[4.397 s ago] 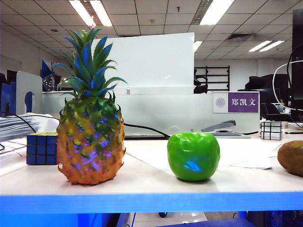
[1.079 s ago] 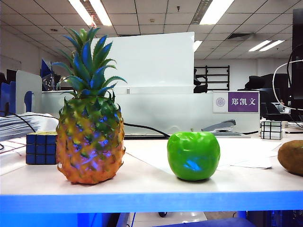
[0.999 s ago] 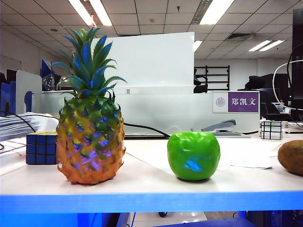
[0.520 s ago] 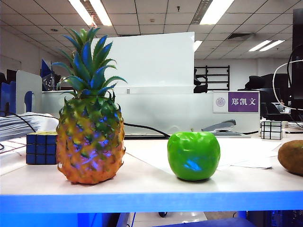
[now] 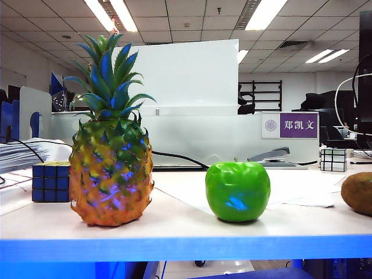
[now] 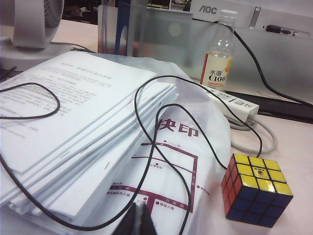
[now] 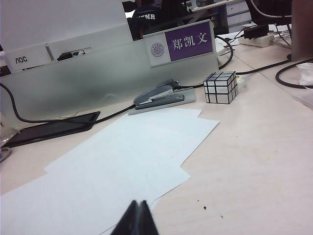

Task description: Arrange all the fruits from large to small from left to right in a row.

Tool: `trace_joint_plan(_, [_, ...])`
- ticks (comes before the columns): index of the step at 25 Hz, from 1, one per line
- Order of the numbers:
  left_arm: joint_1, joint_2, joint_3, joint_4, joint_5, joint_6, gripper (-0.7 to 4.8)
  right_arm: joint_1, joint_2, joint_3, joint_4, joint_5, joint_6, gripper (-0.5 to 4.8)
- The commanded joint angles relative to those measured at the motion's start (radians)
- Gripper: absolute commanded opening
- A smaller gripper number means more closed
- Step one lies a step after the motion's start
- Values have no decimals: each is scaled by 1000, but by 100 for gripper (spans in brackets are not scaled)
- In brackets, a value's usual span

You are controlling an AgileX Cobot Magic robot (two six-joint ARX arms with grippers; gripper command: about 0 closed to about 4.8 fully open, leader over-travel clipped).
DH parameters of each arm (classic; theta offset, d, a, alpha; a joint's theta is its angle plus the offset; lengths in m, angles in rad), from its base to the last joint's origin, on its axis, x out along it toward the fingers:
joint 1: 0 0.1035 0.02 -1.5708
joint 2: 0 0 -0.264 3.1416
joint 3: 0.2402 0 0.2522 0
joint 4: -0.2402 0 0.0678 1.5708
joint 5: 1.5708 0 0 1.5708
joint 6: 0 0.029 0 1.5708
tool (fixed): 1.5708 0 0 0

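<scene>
In the exterior view the pineapple (image 5: 110,174) stands upright at the left near the table's front edge. The green apple (image 5: 238,191) sits in the middle and the brown kiwi (image 5: 357,193) lies at the right border, half cut off. No gripper shows in that view. My left gripper (image 6: 139,215) is shut and empty, its tips above a stack of papers. Over a white sheet, my right gripper (image 7: 138,211) is also shut with nothing in it. Neither wrist view shows a fruit.
A Rubik's cube (image 6: 256,189) lies beside the paper stack (image 6: 73,132) under loose black cables (image 6: 161,127); in the exterior view a cube (image 5: 50,182) sits behind the pineapple. A labelled bottle (image 6: 216,63), power strip (image 6: 234,103), stapler (image 7: 157,94) and silver cube (image 7: 220,87) stand farther back.
</scene>
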Motion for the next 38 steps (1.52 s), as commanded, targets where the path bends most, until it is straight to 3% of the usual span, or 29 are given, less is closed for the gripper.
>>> trace_joint_plan(1, [0, -2, 1, 12, -2, 1, -5, 1, -2, 2, 11, 2, -3, -1])
trace_joint_plan(3, [0, -2, 1, 12, -2, 1, -5, 1, -2, 2, 8, 2, -8, -1])
trace_joint_plan(8, [0, -2, 1, 12, -2, 1, -5, -3, -2, 1, -31, 37, -230, -1])
trace_joint_plan(12, [0, -2, 1, 11, -2, 1, -5, -42, -2, -2, -50, 34, -309, -1])
trace_joint_plan(15, [0, -2, 1, 11, -2, 1, -5, -97, -2, -2, -56, 6, -304, -1])
trace_joint_plan(27, [0, -2, 1, 11, -2, 1, -5, -308, -2, -2, -56, -267, -268, -1])
trace_joint_plan(38, [0, -2, 1, 11, -2, 1, -5, -324, -2, -2, -54, -283, -256, -1])
